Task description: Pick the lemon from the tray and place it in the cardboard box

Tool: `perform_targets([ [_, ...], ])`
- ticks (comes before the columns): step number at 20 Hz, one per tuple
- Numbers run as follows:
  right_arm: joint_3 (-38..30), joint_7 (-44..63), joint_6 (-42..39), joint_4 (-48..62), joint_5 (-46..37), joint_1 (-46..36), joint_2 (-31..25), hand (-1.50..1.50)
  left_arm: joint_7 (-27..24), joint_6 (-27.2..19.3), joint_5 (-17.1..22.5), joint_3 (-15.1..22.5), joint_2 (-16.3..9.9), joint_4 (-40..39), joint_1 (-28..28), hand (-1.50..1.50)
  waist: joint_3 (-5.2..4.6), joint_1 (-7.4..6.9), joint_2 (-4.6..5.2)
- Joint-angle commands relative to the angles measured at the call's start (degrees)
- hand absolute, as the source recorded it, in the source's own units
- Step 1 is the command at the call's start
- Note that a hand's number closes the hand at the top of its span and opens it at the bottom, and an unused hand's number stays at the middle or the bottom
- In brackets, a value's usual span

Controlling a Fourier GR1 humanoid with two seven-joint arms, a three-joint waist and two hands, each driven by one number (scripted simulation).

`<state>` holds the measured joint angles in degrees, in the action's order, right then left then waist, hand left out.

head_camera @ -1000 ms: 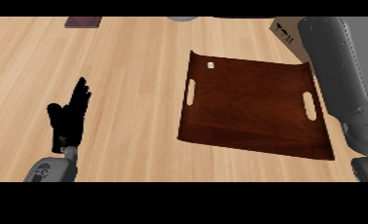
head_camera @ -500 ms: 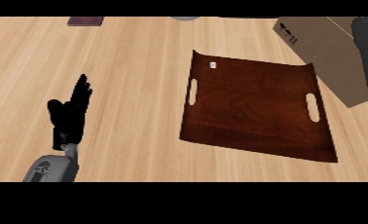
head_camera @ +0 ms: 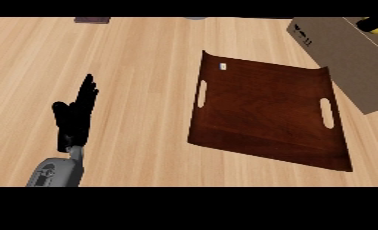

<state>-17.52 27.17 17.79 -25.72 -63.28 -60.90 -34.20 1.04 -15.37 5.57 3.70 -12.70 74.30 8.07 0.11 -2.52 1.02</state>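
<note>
The dark wooden tray (head_camera: 266,111) lies right of centre with nothing on it but a small white tag (head_camera: 222,66) near its far left corner. At the upper right stands the cardboard box (head_camera: 339,49), cut off by the view's edge. A sliver of yellow, probably the lemon (head_camera: 368,23), shows at the right edge over the box's far side. A dark bit beside it (head_camera: 359,21) may belong to my right hand; the rest of that hand is out of view. My left hand (head_camera: 74,116) rests open at the lower left, fingers up, far from the tray.
A dark flat object (head_camera: 92,20) and a grey rounded one (head_camera: 196,18) peek in at the counter's far edge. Bare light wood counter (head_camera: 140,59) lies between my left hand and the tray.
My right forearm, which lay just right of the tray a second ago, has moved up and right out of view, uncovering the box. The left hand has stayed put.
</note>
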Motion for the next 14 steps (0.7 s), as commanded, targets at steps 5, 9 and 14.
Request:
perform_targets([
  [5, -8.8, -7.5, 2.9, 8.9, 8.2, -0.9, -2.0, -1.5, -2.2, 2.2, 0.5, -0.9, -0.6, -1.9, -0.4, 0.0, 0.09, -0.86, 0.43],
  [9, -13.2, -17.3, 7.4, 8.7, 13.1, 2.1, -1.9, -1.5, -2.7, 1.5, 0.4, -1.4, 0.5, -3.7, 0.7, 0.0, 0.13, -0.51, 0.56],
  [14, -20.6, -30.1, 9.7, 5.1, 22.8, 2.1, 1.2, -1.5, -0.3, 1.0, 0.2, -1.6, -0.5, -1.2, 0.4, 0.0, 0.22, -0.13, 0.09],
])
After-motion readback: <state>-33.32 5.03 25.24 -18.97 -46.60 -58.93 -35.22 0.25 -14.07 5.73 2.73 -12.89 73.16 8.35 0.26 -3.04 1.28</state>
